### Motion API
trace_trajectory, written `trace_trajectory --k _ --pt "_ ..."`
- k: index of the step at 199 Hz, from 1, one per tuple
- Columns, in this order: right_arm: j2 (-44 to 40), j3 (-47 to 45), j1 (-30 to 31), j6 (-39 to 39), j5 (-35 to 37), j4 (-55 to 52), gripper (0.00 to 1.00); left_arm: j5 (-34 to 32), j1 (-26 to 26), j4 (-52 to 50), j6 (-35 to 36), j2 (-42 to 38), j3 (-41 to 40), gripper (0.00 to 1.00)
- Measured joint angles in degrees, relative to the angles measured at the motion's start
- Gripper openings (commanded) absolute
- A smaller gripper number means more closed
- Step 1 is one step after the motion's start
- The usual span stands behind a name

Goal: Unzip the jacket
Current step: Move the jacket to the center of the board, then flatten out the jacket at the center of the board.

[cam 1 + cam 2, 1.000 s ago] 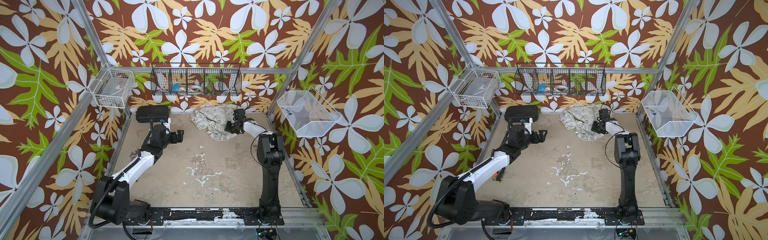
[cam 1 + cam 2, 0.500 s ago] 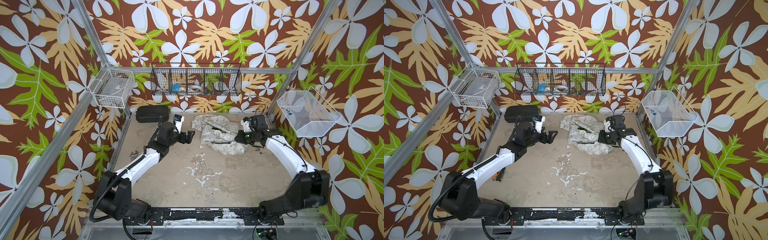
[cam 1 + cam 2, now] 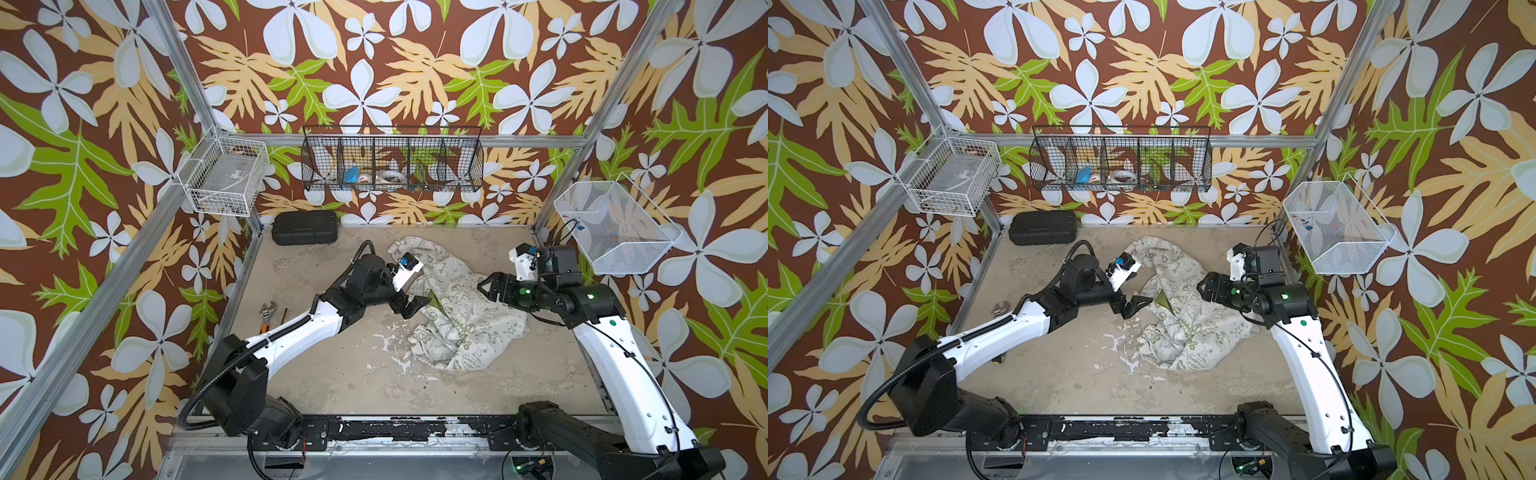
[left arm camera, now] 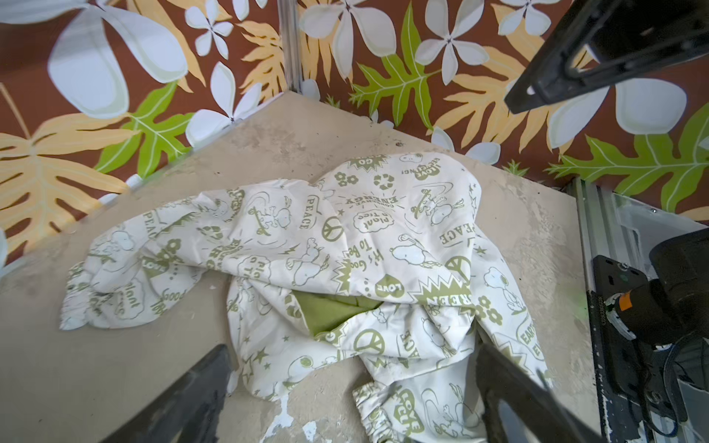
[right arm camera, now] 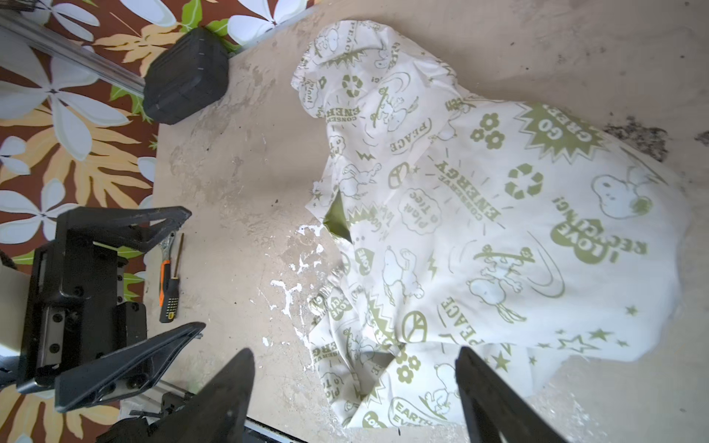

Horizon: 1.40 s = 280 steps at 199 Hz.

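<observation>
Shut a second ago, the right gripper (image 3: 485, 286) now stands wide open and empty, just beside the jacket (image 3: 465, 320), which lies crumpled on the table (image 3: 332, 365). The left gripper (image 3: 411, 306), equally open and empty, flanks the opposite edge. No zipper shows, so spreading the cloth flat should come first.

The jacket (image 4: 383, 230) is crumpled on itself, and its zipper is lost in the folds in every view. The fingers (image 4: 192, 399) of the left end effector (image 4: 353, 349) and the fingers (image 5: 222, 399) of the right end effector (image 5: 353, 351) are cut off by the edge of each wrist view. In a top view all but the head of the wrench (image 3: 1000, 308) is covered by the left arm (image 3: 1000, 336). The contents of the black wire basket (image 3: 461, 166) are too small to be identified.
</observation>
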Motion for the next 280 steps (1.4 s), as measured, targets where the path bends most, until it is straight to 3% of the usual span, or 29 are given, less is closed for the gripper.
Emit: trace_trajectory --k 57,111,159,214,226,242,260,280 --pt "-4.63 -2.03 -1.9 2.51 3.5 -2.38 0.86 -8.09 -5.18 -8.66 -10.25 21.44 22.67 1.0" --pt "-3.87 0.2 -4.0 2.1 4.76 -2.4 0.84 -12.98 -7.72 -16.72 -22.99 32.87 35.34 0.97" --pt "-3.08 -0.61 -4.31 1.53 4.79 -2.25 0.82 -15.67 -7.61 -20.7 -34.38 35.69 39.17 0.91" --pt "-2.54 -2.19 -4.31 0.92 4.55 -1.6 0.82 -15.5 -7.61 -24.02 -44.87 39.28 42.6 0.77" --pt "-2.12 -1.97 -4.31 0.55 4.5 -1.46 0.82 -15.47 -7.61 -24.37 -45.9 40.06 43.93 0.82" --pt "-0.26 -0.26 -4.31 -0.59 4.48 -1.42 0.83 -15.56 -7.61 -24.87 -46.34 40.33 45.55 0.99" --pt "4.37 3.78 -4.31 -2.36 4.26 -0.96 0.84 -19.43 -7.61 -24.7 -45.7 37.53 44.57 1.0" --pt "11.3 8.9 -4.31 -4.35 3.41 0.66 0.85 -25.31 -6.23 -23.34 -42.91 29.14 37.7 1.0"
